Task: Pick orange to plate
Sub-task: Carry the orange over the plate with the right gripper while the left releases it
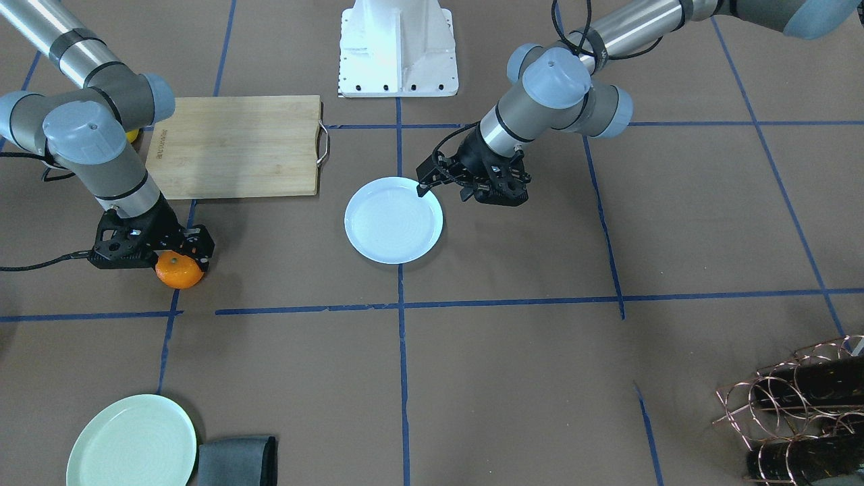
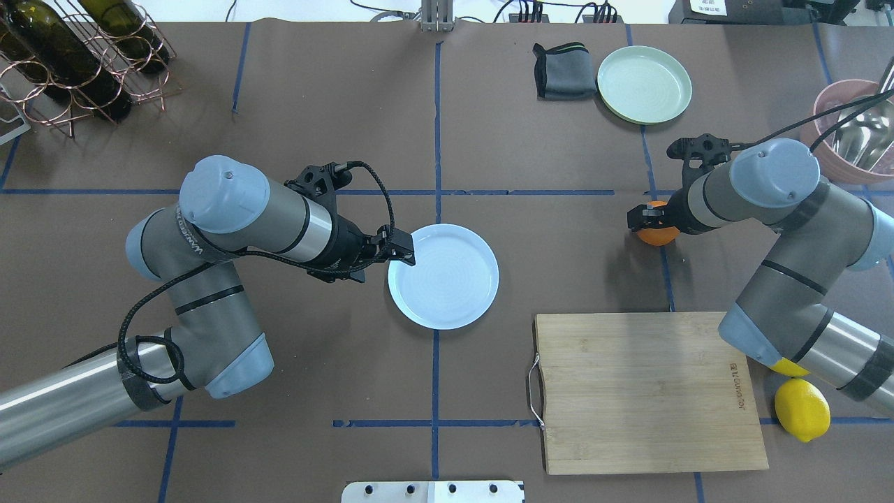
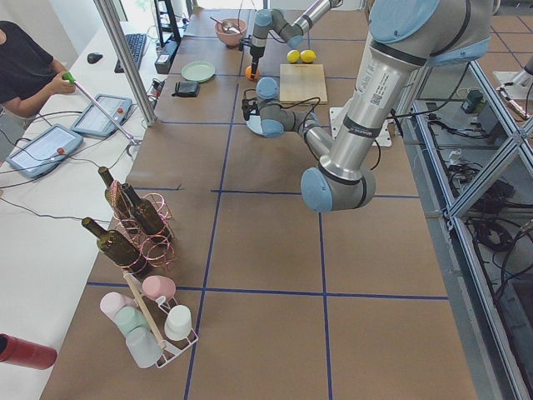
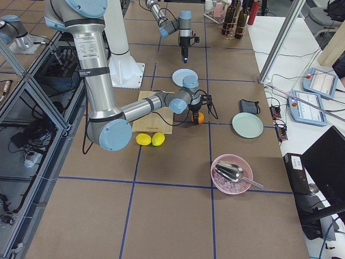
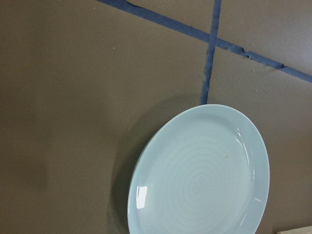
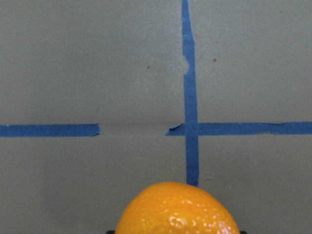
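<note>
The orange (image 1: 179,273) (image 2: 659,236) (image 6: 178,209) lies off to the robot's right on a blue tape line, far from the plate. My right gripper (image 1: 178,259) (image 2: 648,219) reaches down over the orange, a finger on each side, closing on it. Whether the fruit is off the table I cannot tell. The pale blue-white plate (image 1: 393,220) (image 2: 444,276) (image 5: 200,180) sits empty at the table's centre. My left gripper (image 1: 440,193) (image 2: 391,260) hovers at that plate's rim on the robot's left side, open and holding nothing.
A wooden cutting board (image 2: 642,391) lies between the plate and the right arm's base, with a lemon (image 2: 802,409) beside it. A mint-green plate (image 2: 644,84) and grey cloth (image 2: 562,70) are farther out. A bottle rack (image 2: 70,63) stands far left, a pink bowl (image 2: 831,112) far right.
</note>
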Available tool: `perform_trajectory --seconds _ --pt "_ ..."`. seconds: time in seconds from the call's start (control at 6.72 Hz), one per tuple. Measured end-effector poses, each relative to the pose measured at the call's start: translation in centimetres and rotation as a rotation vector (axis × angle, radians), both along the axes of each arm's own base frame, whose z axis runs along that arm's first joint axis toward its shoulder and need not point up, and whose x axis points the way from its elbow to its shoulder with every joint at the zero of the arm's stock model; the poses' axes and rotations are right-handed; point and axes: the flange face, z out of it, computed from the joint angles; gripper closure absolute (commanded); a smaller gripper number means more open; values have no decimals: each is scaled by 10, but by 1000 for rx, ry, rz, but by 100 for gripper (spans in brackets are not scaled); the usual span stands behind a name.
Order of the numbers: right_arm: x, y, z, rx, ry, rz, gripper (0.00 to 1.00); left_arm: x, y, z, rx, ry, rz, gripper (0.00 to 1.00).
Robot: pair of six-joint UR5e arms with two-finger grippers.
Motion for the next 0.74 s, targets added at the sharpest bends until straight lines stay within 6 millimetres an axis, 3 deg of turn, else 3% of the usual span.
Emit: perform_trajectory --seconds 0.15,0.3,0.6,0.74 --pt "1 4 -24 8 -34 10 100 -10 4 -14 18 28 -6 1" --pt "-12 11 -56 -8 -86 32 100 -33 9 -36 47 73 -18 1" --pt "-89 43 -142 -72 -195 81 100 -93 19 -65 99 153 -48 1" --pt "-131 67 -181 -89 -220 95 100 -118 17 -64 105 165 -48 1"
